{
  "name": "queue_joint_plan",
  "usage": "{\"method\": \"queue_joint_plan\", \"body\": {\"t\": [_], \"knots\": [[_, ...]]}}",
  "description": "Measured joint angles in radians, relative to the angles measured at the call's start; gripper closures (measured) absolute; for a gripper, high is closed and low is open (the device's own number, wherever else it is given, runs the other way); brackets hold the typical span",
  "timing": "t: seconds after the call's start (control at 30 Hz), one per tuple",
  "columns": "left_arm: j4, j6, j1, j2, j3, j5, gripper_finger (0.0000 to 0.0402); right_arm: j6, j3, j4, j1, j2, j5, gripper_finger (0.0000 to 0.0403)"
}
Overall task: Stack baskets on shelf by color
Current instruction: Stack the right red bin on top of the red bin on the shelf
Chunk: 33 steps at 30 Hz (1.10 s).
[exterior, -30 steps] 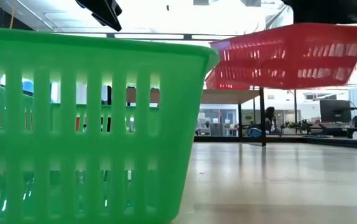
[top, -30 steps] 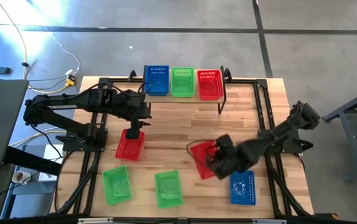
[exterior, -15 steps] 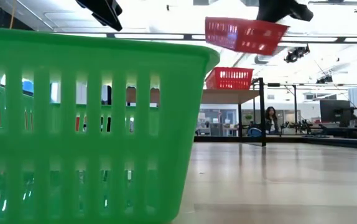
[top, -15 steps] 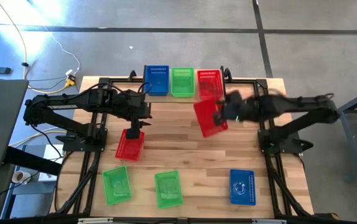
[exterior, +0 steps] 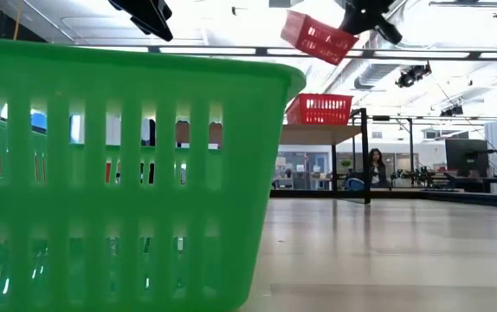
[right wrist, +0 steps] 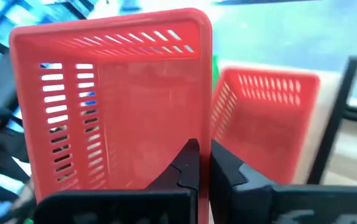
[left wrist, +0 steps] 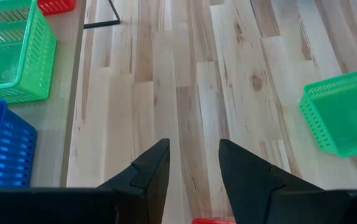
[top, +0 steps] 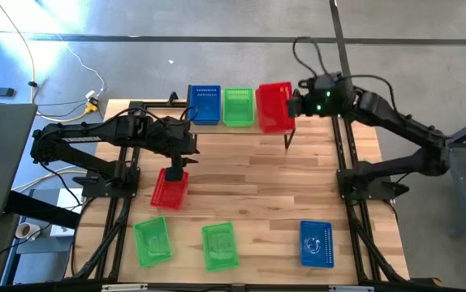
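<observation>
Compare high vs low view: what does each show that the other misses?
High only: blue basket and green basket on the shelf, a red basket under the open left gripper, a blue basket at the front.
Low only: the carried red basket is tilted, well above the shelf's red basket; a person sits beyond the table.
Both: the right gripper holding that basket.
</observation>
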Motion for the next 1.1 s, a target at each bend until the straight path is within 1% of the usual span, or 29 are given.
{"method": "queue_joint_plan", "body": {"t": [0.13,0.27,0.37,0.5,0.63,0.83,0.97,1.1], "knots": [[0.0,-0.004,0.0,0.0,0.0,0.0,0.0271,-0.032,0.0,0.082,-0.104,0.003,-0.108,0.0403],[0.0,-0.009,0.0,0.0,0.0,0.0,0.0271,-0.043,0.0,0.121,-0.206,0.004,-0.201,0.0403],[0.0,-0.012,0.0,0.0,0.0,0.0,0.0271,-0.056,0.008,0.12,-0.267,0.006,-0.245,0.0403],[0.003,-0.011,0.0,0.0,0.0,0.0,0.0271,-0.086,0.081,0.083,-0.316,0.033,-0.26,0.0403],[0.012,-0.011,0.0,0.0,0.0,0.0,0.0271,-0.117,0.205,0.004,-0.344,0.091,-0.278,0.0403],[0.019,-0.009,0.0,0.0,0.0,0.0,0.0271,-0.126,0.376,-0.271,-0.355,0.243,-0.279,0.0403],[0.019,-0.009,0.0,0.0,0.0,0.0,0.0271,-0.091,0.449,-0.357,-0.355,0.337,-0.281,0.0403],[0.019,-0.009,0.0,0.0,0.0,0.0,0.0271,-0.067,0.489,-0.412,-0.354,0.407,-0.289,0.0403]]}}
